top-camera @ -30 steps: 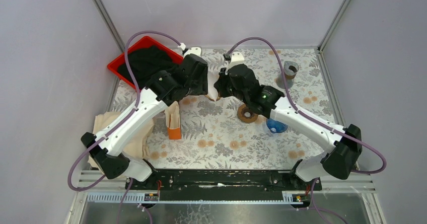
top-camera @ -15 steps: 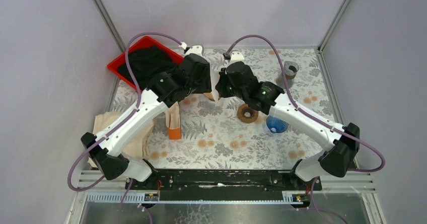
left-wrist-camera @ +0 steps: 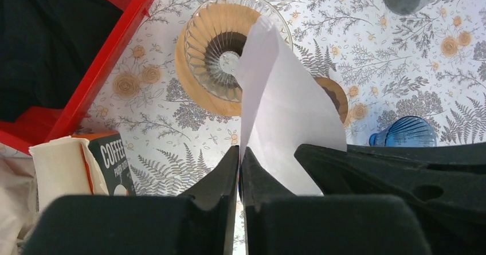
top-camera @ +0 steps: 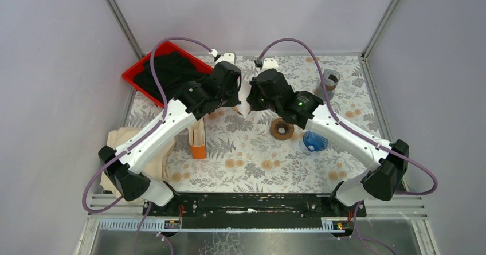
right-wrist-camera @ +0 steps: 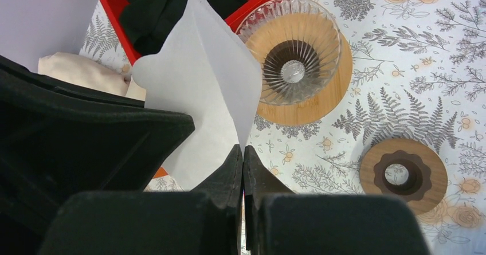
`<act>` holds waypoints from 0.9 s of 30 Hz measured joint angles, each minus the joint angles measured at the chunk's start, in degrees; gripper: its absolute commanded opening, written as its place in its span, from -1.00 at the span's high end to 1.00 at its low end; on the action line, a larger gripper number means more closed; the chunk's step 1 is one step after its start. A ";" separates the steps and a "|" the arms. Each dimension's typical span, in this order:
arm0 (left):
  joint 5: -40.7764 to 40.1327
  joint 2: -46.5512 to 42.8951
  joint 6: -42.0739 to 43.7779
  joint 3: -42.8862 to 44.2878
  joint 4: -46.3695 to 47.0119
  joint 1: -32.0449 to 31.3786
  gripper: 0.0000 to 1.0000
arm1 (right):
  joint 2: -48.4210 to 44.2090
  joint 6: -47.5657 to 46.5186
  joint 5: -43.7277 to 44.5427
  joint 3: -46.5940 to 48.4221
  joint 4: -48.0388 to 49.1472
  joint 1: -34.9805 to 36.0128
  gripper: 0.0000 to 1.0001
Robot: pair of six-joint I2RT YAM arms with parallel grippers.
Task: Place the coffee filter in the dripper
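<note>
We hold the coffee filter [left-wrist-camera: 286, 112] pinched in our left tool [left-wrist-camera: 239, 157] and right tool [right-wrist-camera: 242, 155], seemingly above the dripper [left-wrist-camera: 220, 54]. The worktop [top-camera: 252, 152] is floral and the walls [top-camera: 240, 14] are plain grey.

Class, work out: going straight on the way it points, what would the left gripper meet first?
Likely the glass dripper, just beyond the coffee filter the left gripper pinches; depth is unclear.

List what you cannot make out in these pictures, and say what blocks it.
- Left wrist view: right side of the dripper and part of the brown ring, behind the filter.
- Left wrist view: lower lettering on the box, behind the left claw.
- Top view: the dripper, nearly all under both arms.
</note>
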 measured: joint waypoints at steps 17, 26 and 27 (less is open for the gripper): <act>-0.22 1.95 0.59 2.91 -2.54 2.69 1.00 | 1.57 -2.69 5.25 5.49 -6.12 0.04 0.83; 2.67 3.72 2.14 5.09 -3.69 6.12 1.00 | 4.72 -3.98 5.70 7.63 -8.11 -1.66 0.81; 2.99 4.04 2.29 5.14 -3.93 6.45 1.00 | 4.90 -4.13 5.68 7.74 -8.26 -2.01 0.81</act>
